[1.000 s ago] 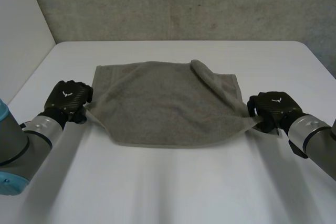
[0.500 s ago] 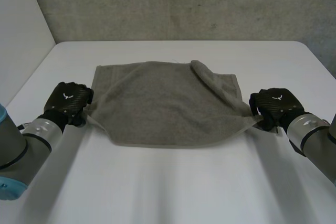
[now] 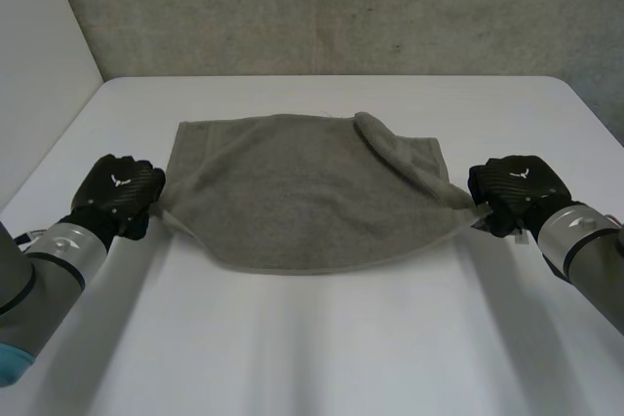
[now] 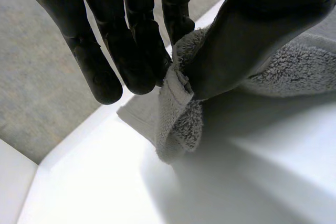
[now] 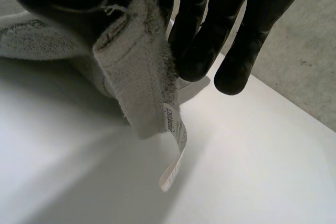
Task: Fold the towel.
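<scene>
A grey-brown towel (image 3: 307, 187) lies spread on the white table (image 3: 322, 338), its near edge lifted and stretched between both hands. My left hand (image 3: 119, 192) pinches the near left corner (image 4: 176, 103) between thumb and fingers. My right hand (image 3: 515, 187) pinches the near right corner (image 5: 134, 72) the same way; a white label (image 5: 176, 148) hangs from that corner. A fold of cloth (image 3: 390, 148) lies bunched over the towel's far right part.
A grey wall (image 3: 322, 7) runs behind the table's far edge. Bare table stretches in front of the towel, between the two arms.
Both hands have closed on the near corners and drawn slightly apart, lifting them. The towel's near edge has tightened into a curve between them.
</scene>
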Controlling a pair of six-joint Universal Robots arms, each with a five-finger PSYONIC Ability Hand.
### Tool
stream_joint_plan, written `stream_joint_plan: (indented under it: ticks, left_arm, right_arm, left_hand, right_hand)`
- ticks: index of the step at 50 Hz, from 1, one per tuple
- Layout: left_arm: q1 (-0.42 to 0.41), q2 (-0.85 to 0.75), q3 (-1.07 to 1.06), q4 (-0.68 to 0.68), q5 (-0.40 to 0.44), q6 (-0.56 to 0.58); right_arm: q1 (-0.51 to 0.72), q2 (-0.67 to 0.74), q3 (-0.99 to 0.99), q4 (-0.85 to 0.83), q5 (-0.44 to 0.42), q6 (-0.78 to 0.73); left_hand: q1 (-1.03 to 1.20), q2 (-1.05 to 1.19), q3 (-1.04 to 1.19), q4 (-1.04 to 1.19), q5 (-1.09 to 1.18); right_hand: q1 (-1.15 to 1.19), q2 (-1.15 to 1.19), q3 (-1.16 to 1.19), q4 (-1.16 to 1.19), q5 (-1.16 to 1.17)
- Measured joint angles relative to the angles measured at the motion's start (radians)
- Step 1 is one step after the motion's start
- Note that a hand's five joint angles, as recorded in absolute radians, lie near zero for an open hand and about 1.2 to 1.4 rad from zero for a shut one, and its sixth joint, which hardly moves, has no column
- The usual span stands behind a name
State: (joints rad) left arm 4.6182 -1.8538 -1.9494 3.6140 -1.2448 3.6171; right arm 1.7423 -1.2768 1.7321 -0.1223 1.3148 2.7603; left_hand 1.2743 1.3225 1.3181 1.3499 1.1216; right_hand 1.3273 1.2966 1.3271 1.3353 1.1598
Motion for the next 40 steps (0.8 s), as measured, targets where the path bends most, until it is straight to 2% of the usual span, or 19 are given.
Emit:
stream_joint_plan:
  ticks: [5,10,16,22,28,32,35,40]
  left_arm:
    - [0.004,-0.006,0.006,-0.035,-0.003,0.035]
    - [0.008,0.014,0.019,-0.065,-0.006,0.080]
    - [0.020,0.133,0.039,-0.131,-0.007,0.093]
    - [0.052,0.352,0.075,-0.238,-0.003,0.050]
    - [0.078,0.474,0.142,-0.285,-0.002,-0.079]
    - [0.086,0.461,0.189,-0.290,-0.005,-0.174]
    - [0.088,0.387,0.230,-0.292,-0.009,-0.235]
    - [0.059,0.159,0.338,-0.317,-0.040,-0.271]
  right_arm:
    - [-0.006,-0.022,-0.027,0.071,-0.007,-0.026]
    - [-0.011,-0.044,-0.092,0.225,-0.027,-0.072]
    - [-0.016,-0.110,-0.197,0.418,-0.074,-0.112]
    - [-0.059,-0.250,-0.333,0.549,-0.138,-0.116]
    - [-0.109,-0.332,-0.464,0.572,-0.219,-0.107]
    - [-0.119,-0.296,-0.497,0.564,-0.242,-0.109]
    - [-0.106,-0.207,-0.511,0.555,-0.243,-0.126]
    - [-0.030,0.004,-0.537,0.544,-0.184,-0.237]
  left_hand:
    - [0.000,0.000,0.002,0.000,0.000]
    - [0.000,0.000,0.003,0.000,0.000]
    - [0.000,0.000,0.003,0.002,0.001]
    - [0.000,0.000,0.003,0.003,0.001]
    - [0.000,0.003,0.003,0.003,0.001]
    - [0.000,0.009,0.008,0.003,0.001]
    - [0.000,0.011,0.010,0.004,0.001]
    - [0.000,0.011,0.012,0.004,0.001]
  right_hand:
    - [0.000,0.000,0.000,0.000,0.000]
    - [0.000,0.000,0.000,0.000,0.000]
    - [0.000,0.000,0.000,0.000,0.000]
    - [0.000,0.000,0.004,0.000,0.000]
    - [0.001,0.001,0.005,0.000,0.000]
    - [0.002,0.001,0.005,0.000,0.000]
    - [0.002,0.001,0.005,0.000,0.001]
    - [0.002,0.001,0.005,0.000,0.001]
